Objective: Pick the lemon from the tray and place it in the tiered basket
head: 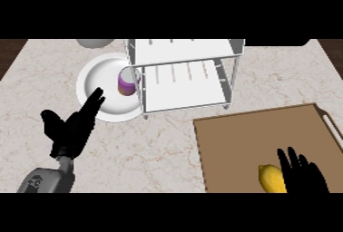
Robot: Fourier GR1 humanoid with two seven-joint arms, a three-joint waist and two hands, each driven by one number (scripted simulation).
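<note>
Lemon [270, 178], one, on tray [254, 140]; right hand [303, 174] beside it, fingers straight; left hand [70, 127] relaxed.

Beige marble counter [268, 81], dark wood floor [10, 54]

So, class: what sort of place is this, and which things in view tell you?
Most likely a kitchen counter: a pale marbled countertop bearing a white tiered basket, a white plate, and a brown tray with a lemon on it.
</note>
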